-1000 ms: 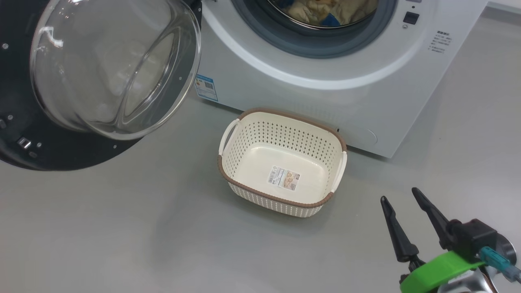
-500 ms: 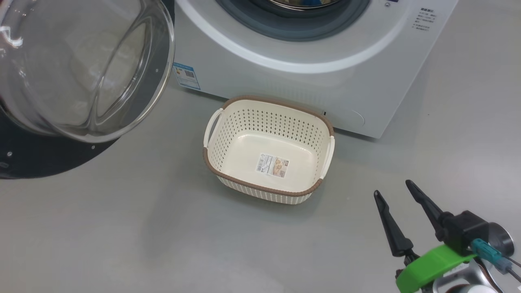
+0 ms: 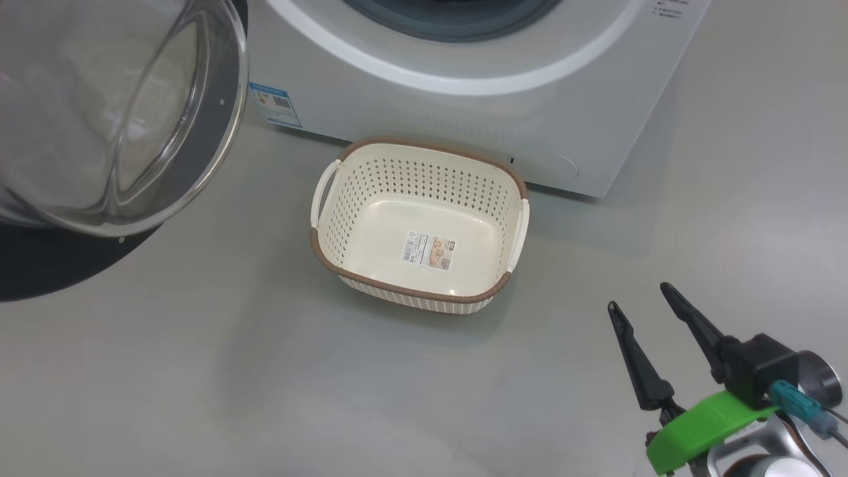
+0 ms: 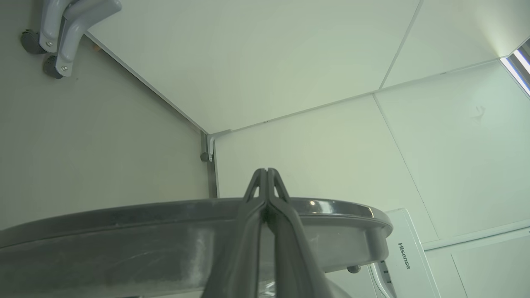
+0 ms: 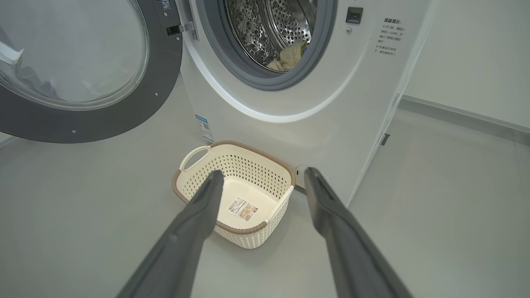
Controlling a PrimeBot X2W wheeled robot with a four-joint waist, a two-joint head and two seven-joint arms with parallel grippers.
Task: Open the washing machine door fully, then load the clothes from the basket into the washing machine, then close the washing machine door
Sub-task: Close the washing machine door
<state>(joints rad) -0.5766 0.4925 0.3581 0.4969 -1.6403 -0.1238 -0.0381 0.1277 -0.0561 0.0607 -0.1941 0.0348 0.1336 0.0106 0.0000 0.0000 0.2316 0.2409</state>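
The washing machine door (image 3: pixel 112 119) hangs swung wide at the far left, above the floor (image 3: pixel 199 371). It has a broad glossy black rim around a bulging clear glass bowl. It looks stiff and fairly heavy, with a smooth rim that fingers could slide on. The best place to push is probably the rim's free edge, far from the hinge (image 5: pixel 182 29), not the glass.

The left hand (image 4: pixel 267 174) is closed, its two fingers pressed tip to tip. They lie across the door's grey edge, and whether they touch it cannot be told.

The basket (image 3: pixel 424 179) stands on the floor just in front of the washing machine (image 3: pixel 464 112). It is cream plastic with perforated sides, a brown rim and white handles. Nothing is in it but the label (image 3: pixel 429 250) on its base.

The clothes (image 5: pixel 290 56) lie low inside the steel drum (image 5: pixel 265 29), a small cream-yellow heap with a touch of blue. They are soft and light, and seem to sit clear of the door opening. Loading appears done, so closing the door is what remains.

The right hand (image 3: pixel 638 296) hovers above the floor to the basket's right, near the head view's lower right corner. Its fingers are spread wide and it grips nothing.
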